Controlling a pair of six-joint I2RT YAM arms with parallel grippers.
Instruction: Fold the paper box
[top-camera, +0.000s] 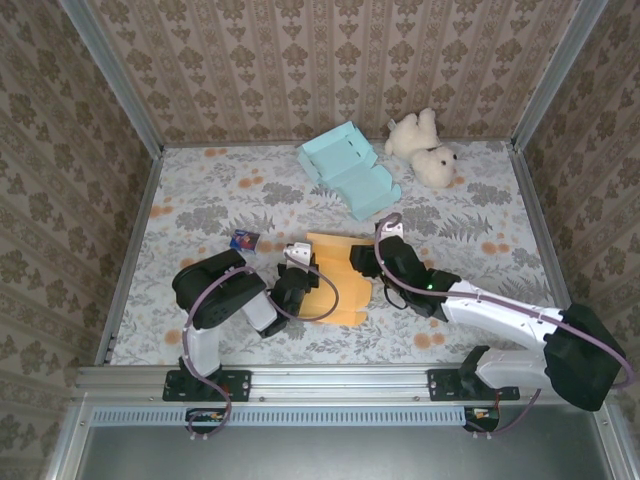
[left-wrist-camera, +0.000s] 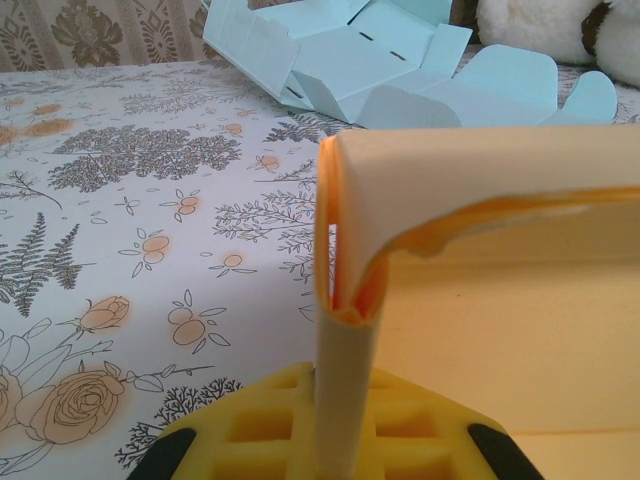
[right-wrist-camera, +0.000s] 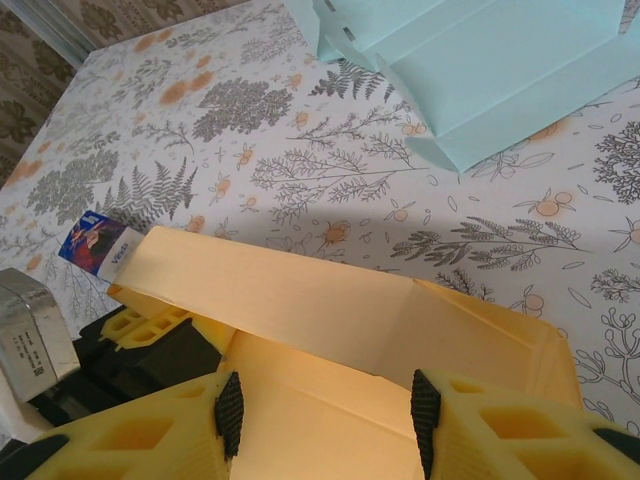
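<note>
left gripper (left-wrist-camera: 340, 455) clamped on paper box (top-camera: 345, 292) edge, right gripper (right-wrist-camera: 325, 405) apart (table (top-camera: 200, 205) room leftward)

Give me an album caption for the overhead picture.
Left gripper pinches an orange paper box while the right gripper hovers open; blue box and teddy bear lie beyond.

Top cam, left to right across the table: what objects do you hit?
small card → orange paper box → plush bear. Skipped the teal box: it overlaps the orange one's span.
</note>
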